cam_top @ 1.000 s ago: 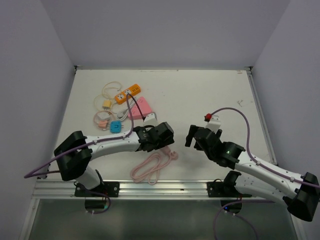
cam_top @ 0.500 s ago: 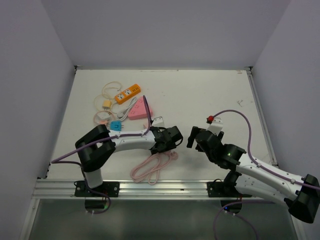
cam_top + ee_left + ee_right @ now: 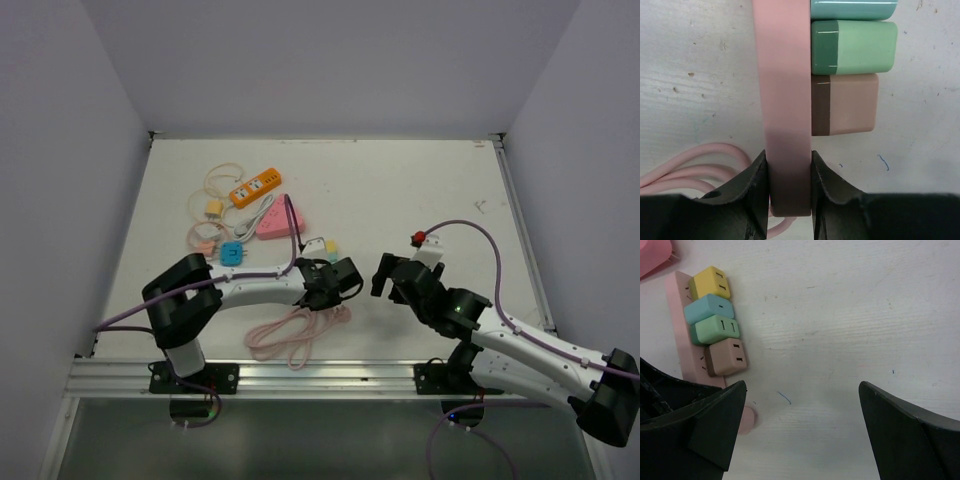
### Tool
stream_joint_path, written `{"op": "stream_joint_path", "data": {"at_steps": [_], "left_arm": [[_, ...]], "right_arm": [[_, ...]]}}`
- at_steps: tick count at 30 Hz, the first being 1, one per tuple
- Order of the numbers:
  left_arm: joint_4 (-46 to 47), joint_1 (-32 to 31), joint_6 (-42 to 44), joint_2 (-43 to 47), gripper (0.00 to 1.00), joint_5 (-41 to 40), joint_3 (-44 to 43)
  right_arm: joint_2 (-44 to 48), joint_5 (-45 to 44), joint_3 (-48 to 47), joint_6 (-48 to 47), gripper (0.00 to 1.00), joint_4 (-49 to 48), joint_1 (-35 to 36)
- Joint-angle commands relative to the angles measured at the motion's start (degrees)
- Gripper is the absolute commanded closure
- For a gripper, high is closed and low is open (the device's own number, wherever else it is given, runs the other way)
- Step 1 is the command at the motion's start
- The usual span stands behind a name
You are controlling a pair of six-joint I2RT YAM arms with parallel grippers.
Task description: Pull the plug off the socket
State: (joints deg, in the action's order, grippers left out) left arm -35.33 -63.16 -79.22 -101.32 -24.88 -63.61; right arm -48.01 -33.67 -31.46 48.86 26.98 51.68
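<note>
Brown plug (image 3: 845, 104) hugs the pink strip (image 3: 785, 75) beside the end our left gripper (image 3: 788, 165) pinches, seemingly shallowly, so a tug from our wide-open right gripper (image 3: 802, 390) could drag the strip loose

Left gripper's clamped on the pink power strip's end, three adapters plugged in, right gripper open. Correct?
Four, not three: yellow adapter, blue adapter, green adapter and brown adapter sit on the pink power strip, per the right wrist view. Rest holds: left gripper clamped on its end, right gripper open.
</note>
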Motion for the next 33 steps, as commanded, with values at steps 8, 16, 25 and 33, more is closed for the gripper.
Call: {"op": "stream_joint_path", "data": {"at_steps": [8, 16, 25, 33], "left_arm": [[16.9, 0.0, 16.3, 16.8, 1.00, -6.9, 12.0], [39.1, 4.3, 25.3, 27.9, 1.00, 2.9, 29.6], [54.3, 8.6, 28.0, 29.2, 1.00, 11.3, 40.1], [59.1, 9.7, 29.0, 26.2, 1.00, 14.0, 41.1]], "right_arm": [[-1.6, 16.3, 1.3, -1.8, 0.01, -14.2, -0.4], [-8.5, 29.7, 3.2, 1.8, 0.03, -26.3, -3.2], [-16.1, 39.8, 6.6, 4.5, 0.10, -38.6, -7.7], [-24.8, 42.7, 5.9, 2.7, 0.19, -46.8, -7.8]]}}
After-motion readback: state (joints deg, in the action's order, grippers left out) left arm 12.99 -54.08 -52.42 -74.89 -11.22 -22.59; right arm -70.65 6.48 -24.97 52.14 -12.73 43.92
